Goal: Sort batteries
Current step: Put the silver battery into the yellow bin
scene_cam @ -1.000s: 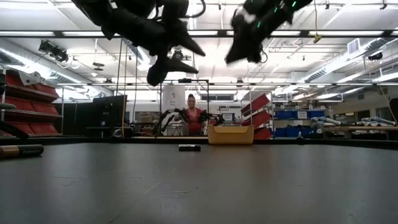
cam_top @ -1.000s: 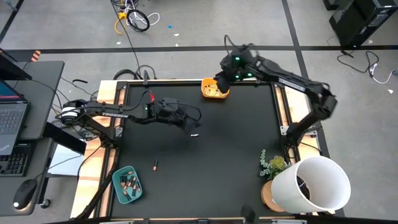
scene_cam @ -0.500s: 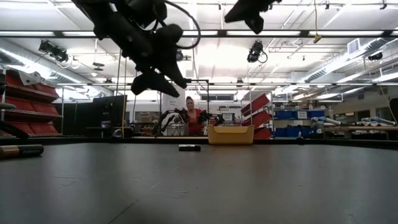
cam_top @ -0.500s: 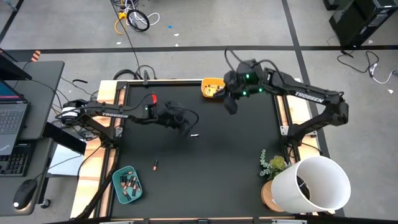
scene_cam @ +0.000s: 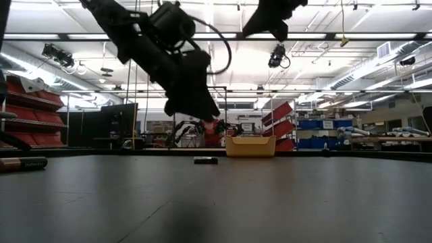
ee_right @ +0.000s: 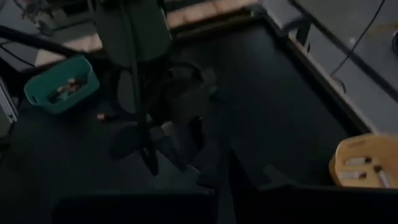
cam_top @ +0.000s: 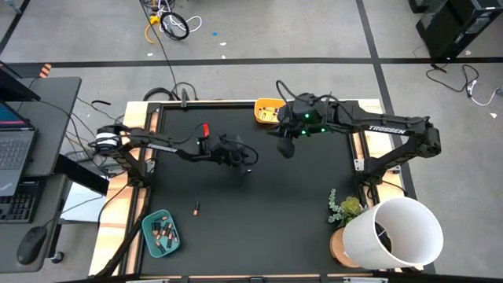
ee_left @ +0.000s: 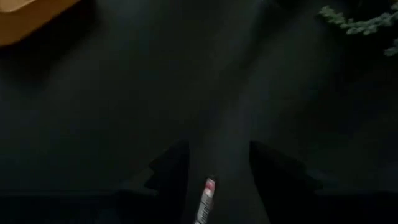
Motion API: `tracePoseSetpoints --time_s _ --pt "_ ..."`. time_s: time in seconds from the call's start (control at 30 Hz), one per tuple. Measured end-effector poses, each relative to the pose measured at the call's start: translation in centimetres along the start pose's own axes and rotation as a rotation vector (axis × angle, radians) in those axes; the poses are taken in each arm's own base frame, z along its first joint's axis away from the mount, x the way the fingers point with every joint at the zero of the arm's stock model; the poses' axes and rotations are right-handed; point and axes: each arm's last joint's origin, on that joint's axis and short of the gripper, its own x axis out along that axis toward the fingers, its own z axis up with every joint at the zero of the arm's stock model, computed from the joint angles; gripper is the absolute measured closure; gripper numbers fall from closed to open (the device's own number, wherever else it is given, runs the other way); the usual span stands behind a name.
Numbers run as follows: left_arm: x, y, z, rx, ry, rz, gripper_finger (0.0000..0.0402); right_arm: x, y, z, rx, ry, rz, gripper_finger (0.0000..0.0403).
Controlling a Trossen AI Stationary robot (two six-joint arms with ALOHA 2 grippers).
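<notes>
most small cylindrical batteries already lie in the teal plastic tray (cam_top: 160, 233) and yellow plastic tray (cam_top: 269, 111). two remain: a silvery red-tipped battery (ee_left: 205, 200) between the left jaws (ee_left: 214, 171), which stand released, and a copper-and-black battery (cam_top: 196, 208) well apart. right jaws (cam_top: 284, 147) clenched, empty.

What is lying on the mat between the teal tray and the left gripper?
In the high view, one loose battery lies on the mat between the teal tray and the left gripper; the rest is bare.
</notes>
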Motion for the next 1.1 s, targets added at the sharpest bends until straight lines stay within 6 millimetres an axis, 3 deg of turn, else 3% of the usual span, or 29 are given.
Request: tracePoseSetpoints --time_s 0.37,0.8,0.9,1.03,1.1 --pt "3.7 0.4 -3.0 0.066 0.137 0.015 0.0220 0.9 0.5 -1.5 0.011 0.053 0.011 0.0392" --pt "5.2 0.7 -4.5 0.114 0.192 0.029 0.0223 -0.1 0.4 -1.5 0.018 0.048 0.007 0.0395" --pt "5.2 0.8 -4.6 0.148 0.202 0.033 0.0256 -0.4 0.1 -1.4 0.023 0.043 -0.001 0.0396" --pt "5.2 0.8 -4.7 0.157 0.214 0.037 0.0358 -0.7 -0.1 -1.3 0.027 0.037 -0.006 0.0395" --pt "5.2 0.8 -4.7 0.147 0.216 0.029 0.0372 -0.7 -0.1 -1.3 0.027 0.035 -0.006 0.0394"
